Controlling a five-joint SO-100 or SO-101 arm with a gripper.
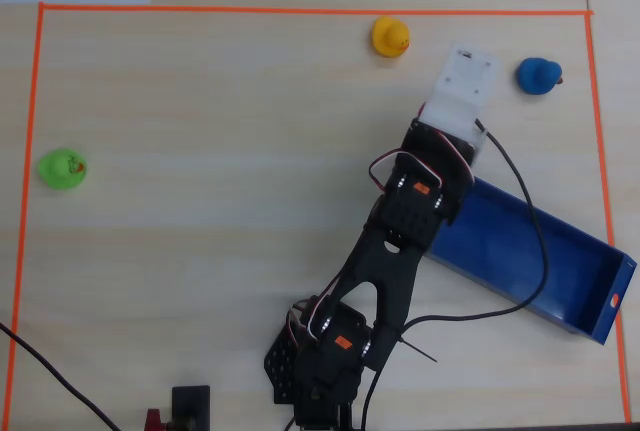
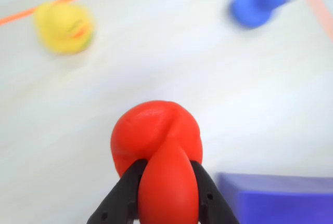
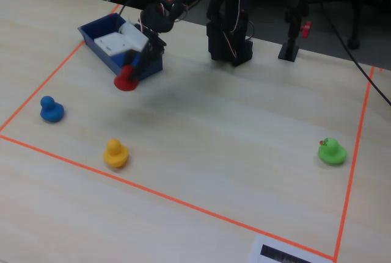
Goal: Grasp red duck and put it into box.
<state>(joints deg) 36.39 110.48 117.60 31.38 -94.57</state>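
My gripper [image 2: 166, 168] is shut on the red duck [image 2: 156, 133], with one black finger on each side of its body. In the fixed view the red duck [image 3: 126, 80] hangs in the gripper [image 3: 131, 72] just off the near end of the blue box [image 3: 98, 46], a little above the table. In the overhead view the white wrist housing [image 1: 462, 86] hides the duck and jaws beyond the box's [image 1: 560, 281] upper-left end. A corner of the box [image 2: 281, 198] shows at the lower right of the wrist view.
A yellow duck [image 1: 389, 36] and a blue duck [image 1: 538, 75] stand near the far tape line, on either side of the wrist. A green duck [image 1: 62, 168] sits far left. Orange tape [image 1: 300, 10] frames the work area. The arm base [image 1: 320, 361] is at the front.
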